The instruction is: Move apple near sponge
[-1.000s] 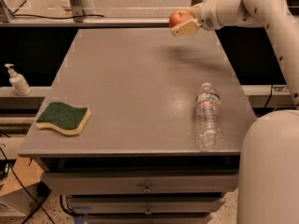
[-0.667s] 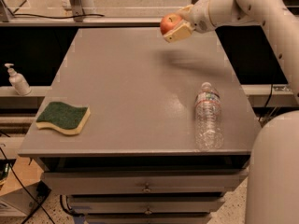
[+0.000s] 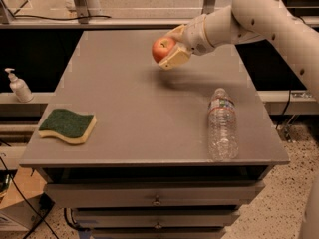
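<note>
Aloft, pincer [image 3: 170,50] grips apple [image 3: 161,48] over table [image 3: 124,108]; bottle [image 3: 222,129] label unreadable.

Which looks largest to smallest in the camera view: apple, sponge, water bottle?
1. water bottle
2. sponge
3. apple, held by the tool above the table's far half; being farther away, it may look smaller.

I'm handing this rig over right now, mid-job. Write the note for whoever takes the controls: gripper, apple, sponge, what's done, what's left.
Gripper: shut on the apple, in the air above the far middle of the table.
Sponge: flat at the table's near-left corner as the camera sees it, well apart from the apple.
Bottle: on its side at the near right, away from the line to the sponge.
Done: apple picked up.
Left: carry it over, set it down beside the sponge, release.
</note>
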Robot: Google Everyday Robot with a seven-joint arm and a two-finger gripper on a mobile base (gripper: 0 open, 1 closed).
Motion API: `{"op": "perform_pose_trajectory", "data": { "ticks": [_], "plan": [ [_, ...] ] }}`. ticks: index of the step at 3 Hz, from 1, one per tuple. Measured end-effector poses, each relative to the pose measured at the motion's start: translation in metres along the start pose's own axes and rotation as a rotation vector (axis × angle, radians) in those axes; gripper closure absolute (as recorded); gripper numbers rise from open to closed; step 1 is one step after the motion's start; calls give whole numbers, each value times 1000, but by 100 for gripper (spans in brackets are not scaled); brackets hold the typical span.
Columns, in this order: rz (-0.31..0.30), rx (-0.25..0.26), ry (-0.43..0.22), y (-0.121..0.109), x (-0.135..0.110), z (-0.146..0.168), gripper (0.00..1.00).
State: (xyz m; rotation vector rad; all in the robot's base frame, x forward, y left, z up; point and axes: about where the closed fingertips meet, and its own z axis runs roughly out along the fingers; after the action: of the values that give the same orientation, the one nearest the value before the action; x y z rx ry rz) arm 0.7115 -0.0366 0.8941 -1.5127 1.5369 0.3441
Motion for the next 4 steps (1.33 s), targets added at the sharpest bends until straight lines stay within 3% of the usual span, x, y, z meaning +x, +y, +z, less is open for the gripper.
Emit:
{"op": "perform_pose_trajectory", "data": {
  "ticks": [2,4],
  "plan": [
    [-26,-54,23,16,-6,12,100],
    [-126,-192,-98,64,-63,15,100]
  ]
}}
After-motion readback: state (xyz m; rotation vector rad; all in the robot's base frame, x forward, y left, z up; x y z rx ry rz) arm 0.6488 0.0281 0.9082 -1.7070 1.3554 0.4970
